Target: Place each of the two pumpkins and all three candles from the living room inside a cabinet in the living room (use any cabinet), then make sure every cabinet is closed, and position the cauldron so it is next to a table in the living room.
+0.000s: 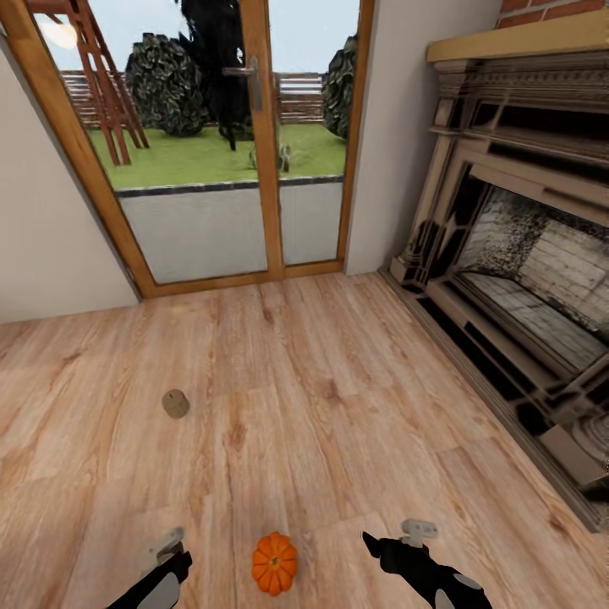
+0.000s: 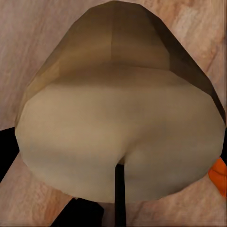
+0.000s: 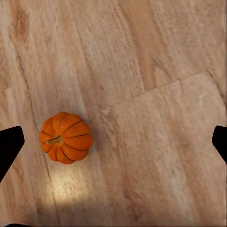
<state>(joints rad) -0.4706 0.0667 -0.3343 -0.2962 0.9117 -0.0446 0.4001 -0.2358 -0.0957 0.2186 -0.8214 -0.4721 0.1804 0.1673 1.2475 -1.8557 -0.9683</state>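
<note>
A candle [image 2: 118,137], olive-beige with a paler flat top, sits very close in the left wrist view with my left gripper [image 2: 113,156] shut on it. Its black fingers [image 2: 7,151] show at the candle's sides. One orange pumpkin [image 1: 274,562] lies on the wooden floor between my two arms, and shows again in the right wrist view as pumpkin [image 3: 65,137]. My right gripper [image 3: 113,142] hangs open above the floor, to the right of the pumpkin, with nothing in it. A second candle [image 1: 176,403] stands upright on the floor further ahead, to the left.
A glazed wooden patio door [image 1: 262,144] stands ahead with a garden behind it. A dark ornate fireplace [image 1: 524,279] runs along the right side. White walls [image 1: 51,245] flank the door. Wooden floor [image 1: 338,397] stretches open in between.
</note>
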